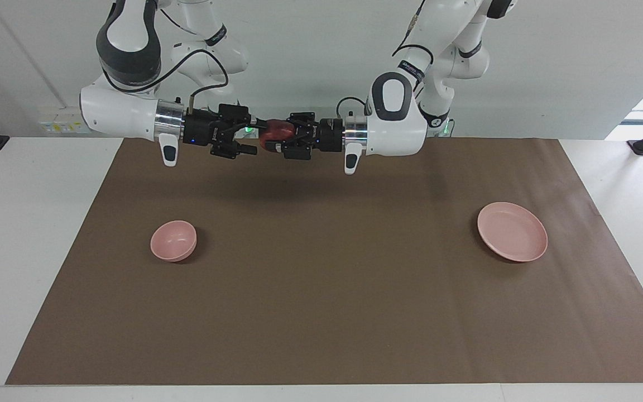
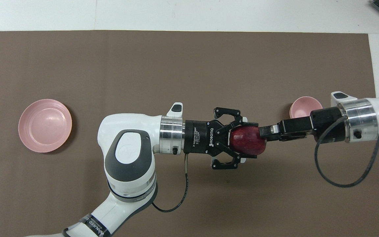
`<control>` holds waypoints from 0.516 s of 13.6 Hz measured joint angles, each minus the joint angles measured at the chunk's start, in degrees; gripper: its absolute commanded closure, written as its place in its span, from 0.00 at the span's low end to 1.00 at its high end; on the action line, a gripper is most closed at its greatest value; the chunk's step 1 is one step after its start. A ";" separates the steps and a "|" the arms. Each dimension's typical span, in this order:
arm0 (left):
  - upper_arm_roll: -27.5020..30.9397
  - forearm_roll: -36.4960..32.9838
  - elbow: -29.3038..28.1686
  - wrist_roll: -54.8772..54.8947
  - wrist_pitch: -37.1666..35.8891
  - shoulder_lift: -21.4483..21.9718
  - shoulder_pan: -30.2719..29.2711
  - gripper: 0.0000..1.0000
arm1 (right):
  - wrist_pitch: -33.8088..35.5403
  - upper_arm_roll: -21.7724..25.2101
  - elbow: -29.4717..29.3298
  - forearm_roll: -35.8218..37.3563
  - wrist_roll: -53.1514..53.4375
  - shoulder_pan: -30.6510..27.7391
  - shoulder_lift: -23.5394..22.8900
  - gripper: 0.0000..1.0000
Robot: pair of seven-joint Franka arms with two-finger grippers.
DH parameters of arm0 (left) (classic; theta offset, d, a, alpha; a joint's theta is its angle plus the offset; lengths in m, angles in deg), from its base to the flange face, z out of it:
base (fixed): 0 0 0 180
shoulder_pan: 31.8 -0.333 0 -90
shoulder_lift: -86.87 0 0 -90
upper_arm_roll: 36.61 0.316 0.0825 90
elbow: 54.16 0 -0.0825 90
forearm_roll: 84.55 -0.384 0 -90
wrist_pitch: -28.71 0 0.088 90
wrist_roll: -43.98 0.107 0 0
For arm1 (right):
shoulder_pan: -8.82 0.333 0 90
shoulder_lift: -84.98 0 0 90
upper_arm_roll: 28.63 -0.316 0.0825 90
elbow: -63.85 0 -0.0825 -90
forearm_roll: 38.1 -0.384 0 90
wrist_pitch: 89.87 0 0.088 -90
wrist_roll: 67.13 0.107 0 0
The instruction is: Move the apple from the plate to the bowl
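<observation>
1. We see bright, even light across both views, with nothing dim.
2. Soft, blurred shadows lie on the brown mat (image 1: 321, 290) under the raised arms, so the light comes from above.
3. Daylight flares white at the facing view's upper corner.
4. The plate (image 2: 45, 125) carries a faint sheen.
5. Both views stay sharp edge to edge.

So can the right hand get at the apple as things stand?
Probably yes. The apple is held up in the air by the left hand over the mat, its free end facing the right hand, whose open fingers already reach it with nothing between.
</observation>
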 measured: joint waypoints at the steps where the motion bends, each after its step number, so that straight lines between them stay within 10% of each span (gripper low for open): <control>1: -0.67 0.07 0.34 0.00 1.49 -0.03 0.05 1.00 | 0.81 -0.04 0.01 0.00 -0.01 0.03 0.00 0.00; 7: -1.93 0.99 3.66 -0.01 7.27 -1.54 2.44 1.00 | 3.59 -0.03 0.01 -0.03 -0.01 0.02 0.12 0.00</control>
